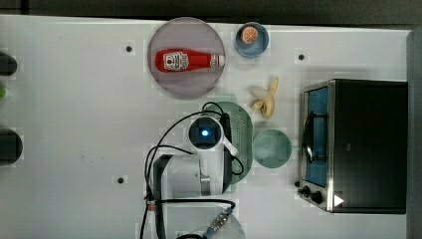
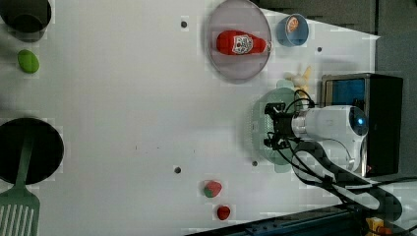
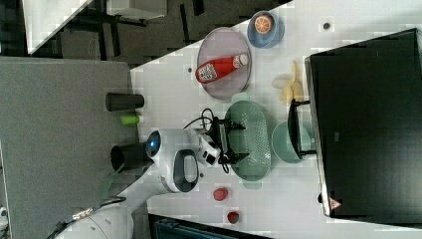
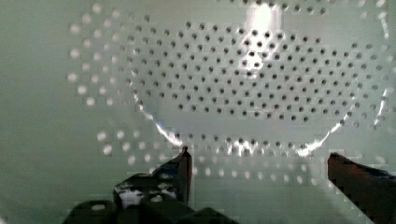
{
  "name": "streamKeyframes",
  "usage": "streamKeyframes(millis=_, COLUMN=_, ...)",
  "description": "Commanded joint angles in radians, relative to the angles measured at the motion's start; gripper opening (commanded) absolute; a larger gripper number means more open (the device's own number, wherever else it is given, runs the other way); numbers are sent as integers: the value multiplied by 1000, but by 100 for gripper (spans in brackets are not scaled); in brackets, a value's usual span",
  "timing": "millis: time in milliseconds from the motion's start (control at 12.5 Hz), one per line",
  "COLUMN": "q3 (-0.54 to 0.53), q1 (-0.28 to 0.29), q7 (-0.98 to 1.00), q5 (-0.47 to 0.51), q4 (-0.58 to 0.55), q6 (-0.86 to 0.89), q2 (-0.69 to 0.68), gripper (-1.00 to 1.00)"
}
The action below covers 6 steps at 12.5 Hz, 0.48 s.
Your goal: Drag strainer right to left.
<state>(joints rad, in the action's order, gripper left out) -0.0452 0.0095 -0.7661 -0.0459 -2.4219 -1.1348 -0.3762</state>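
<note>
On the top view's left edge of the white table (image 1: 74, 124) sat dark round objects, cut off by the frame; the left view showed a green lime-like fruit (image 2: 28, 61), a black round container (image 2: 30, 150) and a pale green slotted spatula (image 2: 17, 209) at the left view's left.

Further right in the top view lay the large grey-pink plate (image 1: 169, 82) with a red ketchup bottle (image 1: 186, 60) lying on its side on it. Just right of the plate, at the far edge, a small blue bowl (image 1: 259, 47) held an orange slice (image 1: 248, 34). A peeled banana (image 1: 267, 97) lay below that in the top view, between the blue bowl and the round teal-green bowl (image 1: 272, 148).

The arm reached over the middle of the table, its white wrist covering much of the strainer (image 1: 241, 129) in the top view. The strainer — pale mint, oblong, with a dotted centre — lay just below the plate in the top view, its right side touching or almost touching the teal-green bowl. The gripper (image 3: 230, 142) was down inside the strainer near its rim on the right view's left; the wrist view showed the perforated floor (image 4: 261, 79) close up, with the two dark fingers (image 4: 184, 168) spread wide apart and nothing between them.

At the top view's right stood a black toaster oven (image 1: 358, 144), just beyond the teal-green bowl. In the left view, two strawberries (image 2: 212, 189) lay on the table below the strainer, apart from it.
</note>
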Motion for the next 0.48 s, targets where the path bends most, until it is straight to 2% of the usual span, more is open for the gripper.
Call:
streamKeyframes(millis=80, q3=-5, q1=39, q7=-65, q5=12, q4=9, q6=15, q2=9, gripper=100)
streamKeyframes(millis=480, q3=-60, q1=85, q7=-65, q5=148, q4=17, q6=21, q2=-3, gripper=100)
